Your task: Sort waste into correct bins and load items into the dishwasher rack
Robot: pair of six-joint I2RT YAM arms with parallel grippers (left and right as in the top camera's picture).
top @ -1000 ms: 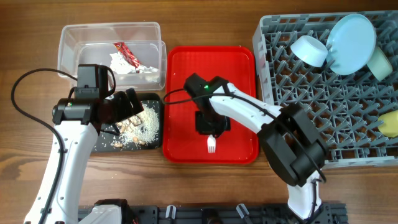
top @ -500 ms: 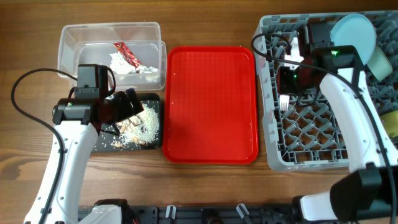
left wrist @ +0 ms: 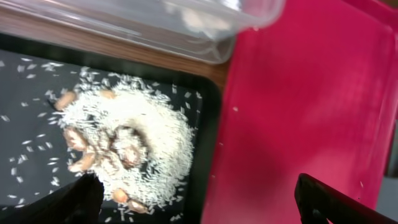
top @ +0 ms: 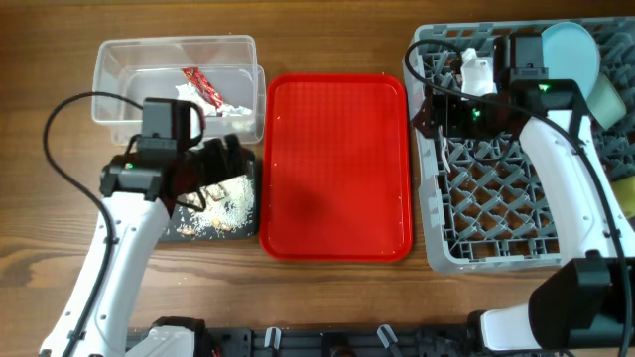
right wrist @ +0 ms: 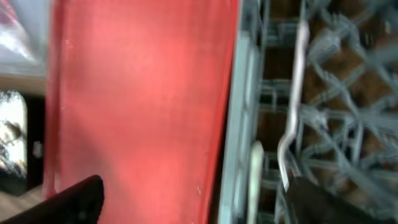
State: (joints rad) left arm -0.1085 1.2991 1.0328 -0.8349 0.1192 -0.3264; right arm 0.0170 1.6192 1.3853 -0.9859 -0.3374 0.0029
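From overhead, your left arm (top: 124, 203) reaches over the black tray (top: 179, 230), which holds the food scraps (top: 223, 203). Just behind that tray is the clear tub (top: 119, 59), with the red snack wrapper (top: 201, 87) and the tissue (top: 190, 101) inside. The red tray (top: 335, 169) lies bare on the desk (top: 30, 59), between the bins and the dishwasher rack (top: 496, 218). Your right arm (top: 571, 169) stretches across the rack, and the right jaws hang over its left rim, near the far corner. The plate (top: 566, 55) and the mint-green bowl (top: 607, 99) stand in the rack's far right corner, and the yellow cup (top: 625, 198) sits at its right edge.

In the left wrist view, the left jaws are spread wide with nothing between them. One of the fingers (left wrist: 74, 202) shows at the lower left. Below them you see the scraps heaped in the black tray, beige lumps among white grains. The tub's clear wall runs along the top and the red tray fills the right.

In the right wrist view, the right jaws are likewise released and empty. The fingers (right wrist: 71, 202) straddle the border between the red tray and the rack's grey rim. A white utensil (right wrist: 298, 68) lies among the pegs inside the rack, its lower end close to the right finger. The blur does not let you tell fork from spoon.
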